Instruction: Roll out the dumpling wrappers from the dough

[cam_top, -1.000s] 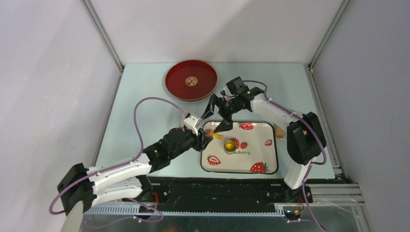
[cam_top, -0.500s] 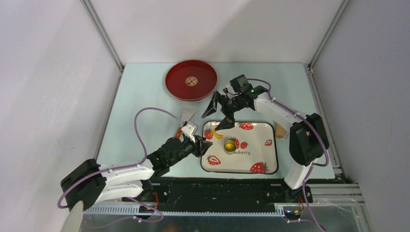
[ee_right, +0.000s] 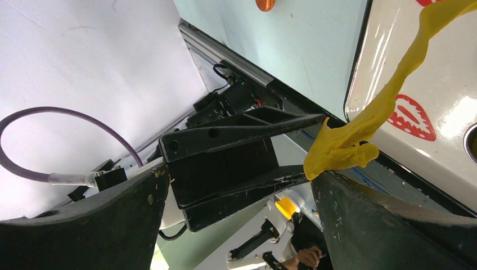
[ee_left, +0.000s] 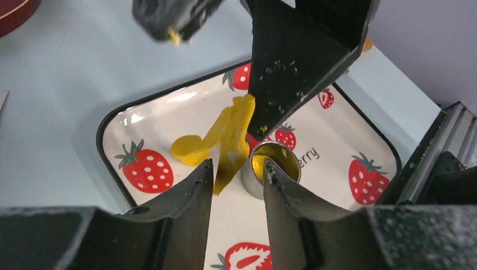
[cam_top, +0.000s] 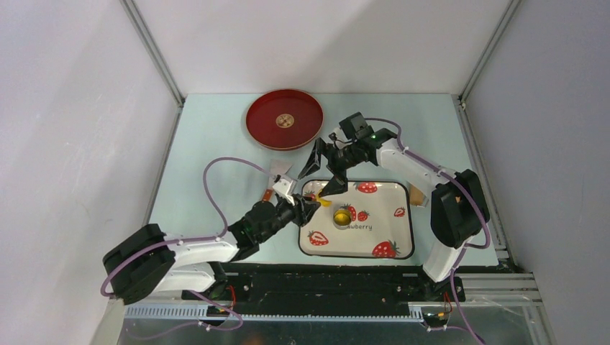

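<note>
My right hand [cam_top: 311,185] spread wide, dough [ee_left: 228,132] trailing from it into "berry" strawberry tray [cam_top: 392,230] beside yellow-filled cup [ee_left: 284,152], left hand [ee_left: 235,166] slightly parted, empty.

Pale blue-green table [cam_top: 216,144]. Plain grey-white walls [cam_top: 316,43] behind and beside the table, with metal frame posts [cam_top: 155,54] at its far corners. Light is even and soft.

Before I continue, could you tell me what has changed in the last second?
The left arm moved its elbow slightly away from the near edge, uncovering more of the flat metal scraper; the left end effector stayed at the left rim of the white strawberry-print tray. Nothing was grasped or released. The right end effector, yellow dough strip, small metal ring and round red plate stayed put.
</note>
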